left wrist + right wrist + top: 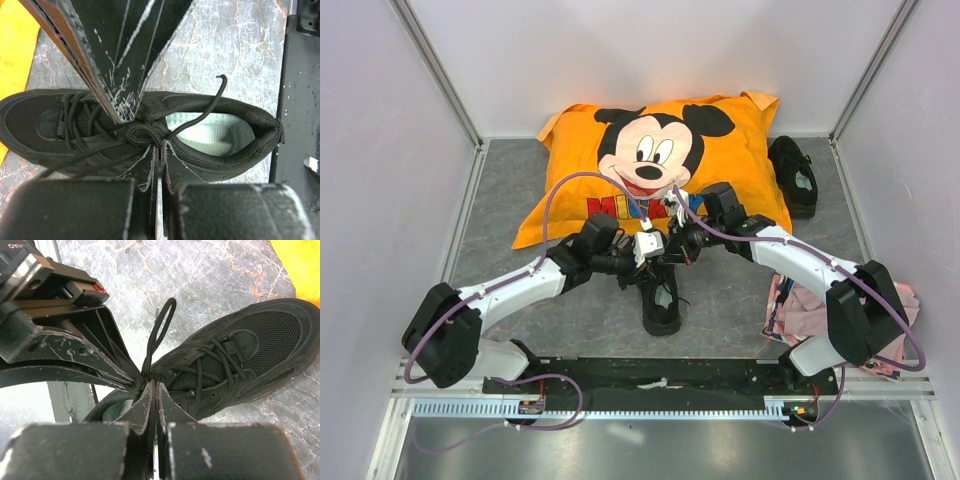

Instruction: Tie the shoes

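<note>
One black shoe [661, 303] lies on the grey table between my arms, toe toward the pillow. In the left wrist view the shoe [50, 125] shows its pale insole [210, 135] and a lace knot [142, 134] at mid-tongue. My left gripper [159, 146] is shut with its tips at that knot, pinching lace. My right gripper [154, 384] is shut at the same knot from the opposite side. A lace loop [159, 332] stands up between them. In the top view both grippers [653, 258] [672, 252] meet over the shoe. The second shoe [793, 175] lies at the back right.
An orange Mickey Mouse pillow [650, 165] lies just behind the grippers. A pink cloth [798, 305] lies under the right arm. A black base bar [650, 378] runs along the near edge, and white walls close in left, right and behind.
</note>
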Available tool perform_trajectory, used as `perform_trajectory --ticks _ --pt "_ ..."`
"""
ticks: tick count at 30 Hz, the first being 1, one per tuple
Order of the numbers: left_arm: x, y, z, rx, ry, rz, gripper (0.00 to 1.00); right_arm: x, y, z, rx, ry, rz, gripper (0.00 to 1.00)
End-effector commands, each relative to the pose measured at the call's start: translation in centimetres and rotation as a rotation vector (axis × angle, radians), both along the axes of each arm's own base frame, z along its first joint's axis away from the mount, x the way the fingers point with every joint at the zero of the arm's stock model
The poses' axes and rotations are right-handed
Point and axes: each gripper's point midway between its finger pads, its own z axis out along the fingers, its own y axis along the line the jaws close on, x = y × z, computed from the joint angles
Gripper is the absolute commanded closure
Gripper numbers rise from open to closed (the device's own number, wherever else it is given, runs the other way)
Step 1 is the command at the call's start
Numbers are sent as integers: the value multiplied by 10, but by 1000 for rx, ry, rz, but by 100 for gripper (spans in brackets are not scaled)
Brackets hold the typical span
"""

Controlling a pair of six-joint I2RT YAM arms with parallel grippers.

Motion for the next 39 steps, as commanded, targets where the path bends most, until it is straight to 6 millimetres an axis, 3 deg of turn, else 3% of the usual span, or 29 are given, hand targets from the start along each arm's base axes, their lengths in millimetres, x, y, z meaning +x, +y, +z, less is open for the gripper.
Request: perform_trajectory --ticks 1,39 --pt "-3 -8 8 -7 22 -65 98 6 5 25 78 -74 11 100" --pt "-15 -1 -28 168 271 -133 98 6 2 26 154 51 -66 100"
